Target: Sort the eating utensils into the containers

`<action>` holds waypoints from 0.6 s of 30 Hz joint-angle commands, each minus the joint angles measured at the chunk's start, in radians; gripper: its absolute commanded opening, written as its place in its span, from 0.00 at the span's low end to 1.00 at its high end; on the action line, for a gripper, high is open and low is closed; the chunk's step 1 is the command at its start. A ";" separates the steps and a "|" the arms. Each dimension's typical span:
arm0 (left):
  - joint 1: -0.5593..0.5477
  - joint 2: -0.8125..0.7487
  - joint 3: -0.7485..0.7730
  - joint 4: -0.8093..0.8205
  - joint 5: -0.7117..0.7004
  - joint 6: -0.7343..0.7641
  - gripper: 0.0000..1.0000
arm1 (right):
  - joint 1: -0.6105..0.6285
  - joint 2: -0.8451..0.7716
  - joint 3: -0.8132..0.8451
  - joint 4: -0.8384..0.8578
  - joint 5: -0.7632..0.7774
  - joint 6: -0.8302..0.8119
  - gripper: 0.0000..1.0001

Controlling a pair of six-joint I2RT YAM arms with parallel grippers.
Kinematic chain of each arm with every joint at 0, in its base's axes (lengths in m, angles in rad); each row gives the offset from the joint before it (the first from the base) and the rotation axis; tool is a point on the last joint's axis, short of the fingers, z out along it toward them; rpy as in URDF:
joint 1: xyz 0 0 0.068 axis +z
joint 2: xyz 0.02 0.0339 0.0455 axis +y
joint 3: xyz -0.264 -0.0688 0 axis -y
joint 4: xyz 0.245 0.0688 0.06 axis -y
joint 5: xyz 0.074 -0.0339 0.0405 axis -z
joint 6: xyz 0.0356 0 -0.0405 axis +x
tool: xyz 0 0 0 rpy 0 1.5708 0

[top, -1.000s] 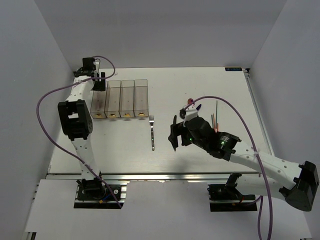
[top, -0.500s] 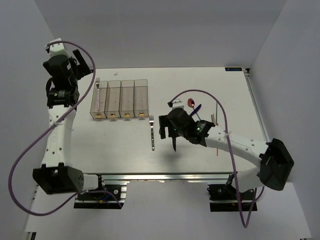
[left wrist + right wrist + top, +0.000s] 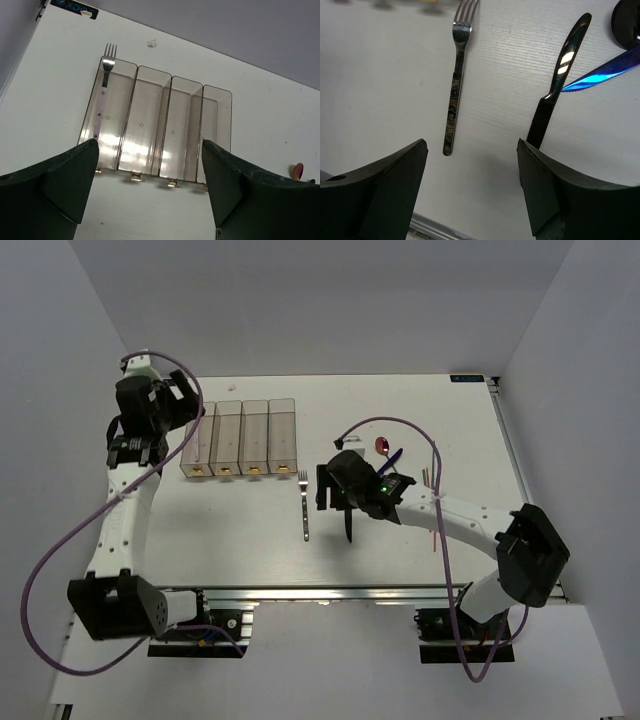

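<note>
Four clear containers stand in a row, and one silver fork lies in the leftmost bin. My left gripper hovers open and empty by the row's left end. A second fork and a black knife lie on the table. My right gripper hangs open over the bare strip between them. In the top view it is just right of that fork. A blue knife touches the black knife's blade.
A dark spoon bowl shows at the right wrist view's top corner. A pink-red spoon and thin chopsticks lie behind and under my right arm. The table's front rail runs close below the fork's handle.
My left arm has pulled back from over the leftmost bin and now looks down at the row. My right gripper has moved left, to between the table fork and the black knife.
</note>
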 commanded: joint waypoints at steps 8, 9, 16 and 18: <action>0.000 0.645 0.488 -0.163 -0.107 0.106 0.58 | 0.001 -0.331 -0.118 0.022 0.022 -0.035 0.78; 0.000 0.683 0.525 -0.183 -0.111 0.107 0.52 | 0.001 -0.377 -0.132 0.025 0.014 -0.040 0.78; -0.016 0.809 0.563 -0.165 -0.176 0.147 0.52 | 0.001 -0.471 -0.204 0.049 -0.038 -0.089 0.78; -0.023 0.841 0.570 -0.176 -0.180 0.168 0.52 | -0.001 -0.479 -0.218 0.060 -0.040 -0.104 0.78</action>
